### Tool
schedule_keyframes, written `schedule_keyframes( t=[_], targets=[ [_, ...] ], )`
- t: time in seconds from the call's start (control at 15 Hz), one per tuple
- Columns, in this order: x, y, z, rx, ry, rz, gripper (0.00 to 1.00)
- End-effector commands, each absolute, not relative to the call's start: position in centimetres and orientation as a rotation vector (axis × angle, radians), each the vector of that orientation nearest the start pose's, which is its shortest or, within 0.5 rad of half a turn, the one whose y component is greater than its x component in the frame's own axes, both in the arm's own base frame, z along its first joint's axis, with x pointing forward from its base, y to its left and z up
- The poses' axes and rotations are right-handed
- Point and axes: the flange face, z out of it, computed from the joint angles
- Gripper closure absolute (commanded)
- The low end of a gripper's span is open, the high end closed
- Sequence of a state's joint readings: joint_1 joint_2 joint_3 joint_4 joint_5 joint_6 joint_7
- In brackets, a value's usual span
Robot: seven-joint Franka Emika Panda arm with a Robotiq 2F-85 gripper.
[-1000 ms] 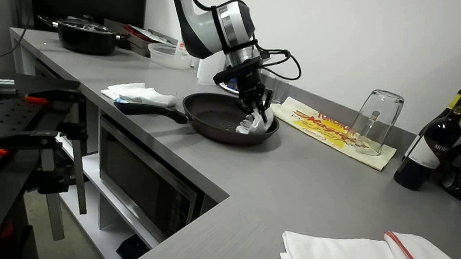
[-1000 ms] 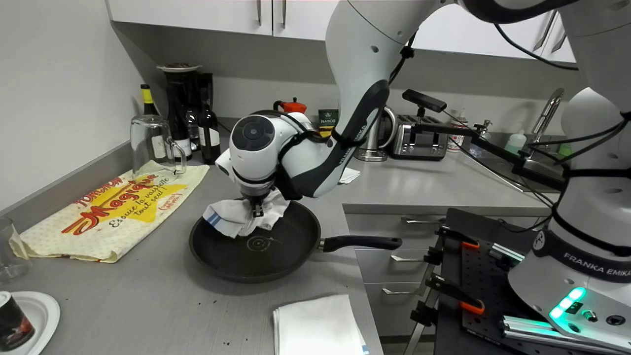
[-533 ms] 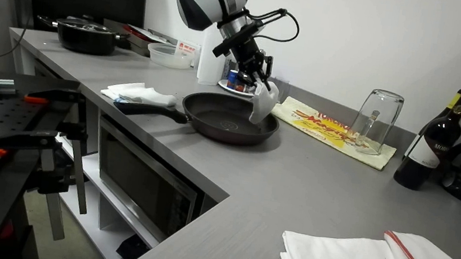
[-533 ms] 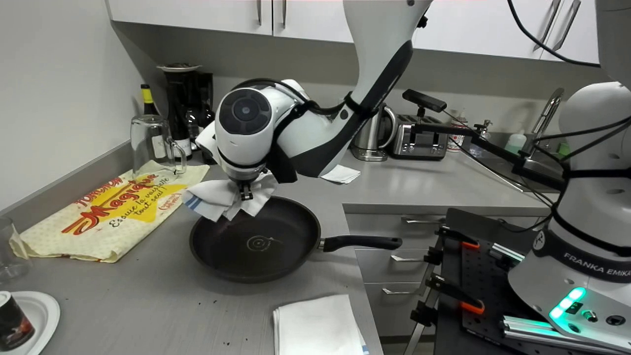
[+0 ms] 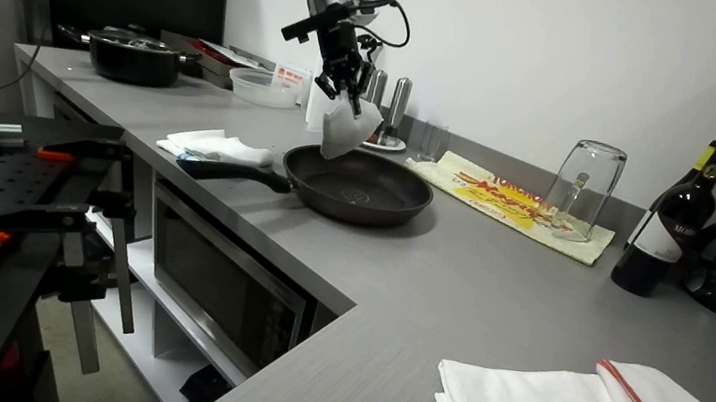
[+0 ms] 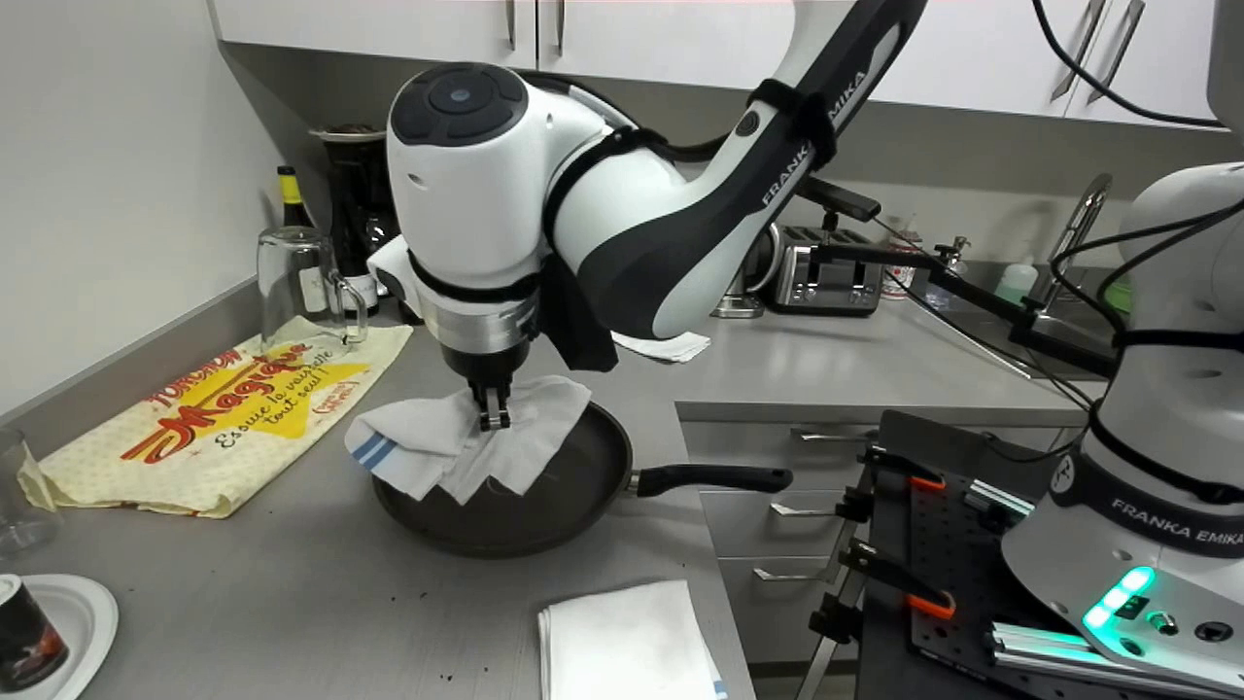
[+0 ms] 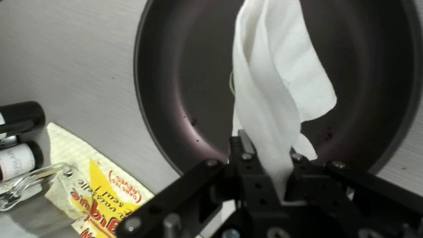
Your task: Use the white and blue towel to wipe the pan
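Towel (image 6: 418, 457) clamped above frying pan (image 5: 359, 191); wiping step judged over

Stage: pickup is judged complete and wiping over, with the pan not yet fit to pass as clean.

Claw (image 7: 270, 150): clamped on the towel. The wrist view shows white cloth pinched between its two fingers (image 7: 247, 156), with loose folds hanging across the pan's middle. Blue stripes (image 6: 373, 449) at the towel's left corner, visible in an exterior view, agree with the task.

Towel position: raised over the frying pan. In an exterior view the lowest corner (image 5: 330, 150) seems to hang above the pan floor; whether it brushes the far rim cannot be told.

Pan: upright on the bench (image 5: 456, 295), its handle (image 6: 714, 478) projecting past the bench edge. Dark specks (image 7: 193, 121) show on the inner surface in the wrist view, left and right of the towel. They are read as crumbs, so the pan appears not fully clean.

Next move: a carry is called for, grip firm, until the bunched cloth is past the pan's handle side, then a release of the towel. Clearance over the rim is advised: nothing is seen bracing the pan, so a knock could slide or turn it. Loose corners may fold under and miss the specks. The folded white cloth (image 6: 627, 642) near the pan should be left alone.
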State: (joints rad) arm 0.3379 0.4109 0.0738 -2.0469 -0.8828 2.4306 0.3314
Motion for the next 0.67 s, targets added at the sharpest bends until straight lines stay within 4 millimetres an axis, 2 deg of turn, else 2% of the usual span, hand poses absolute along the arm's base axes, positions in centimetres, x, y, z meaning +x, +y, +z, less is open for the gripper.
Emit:
schedule_keyframes(
  t=[0.0, 0.27, 0.6],
  targets=[
    [51.9, 25.4, 23.1, -3.325, -1.296, -0.193, 0.96],
    [48.9, 28.2, 20.6, -3.28, -1.242, -0.029, 0.96],
    [45.7, 31.9, 20.5, -3.211, -1.269, 0.03, 0.96]
  ],
)
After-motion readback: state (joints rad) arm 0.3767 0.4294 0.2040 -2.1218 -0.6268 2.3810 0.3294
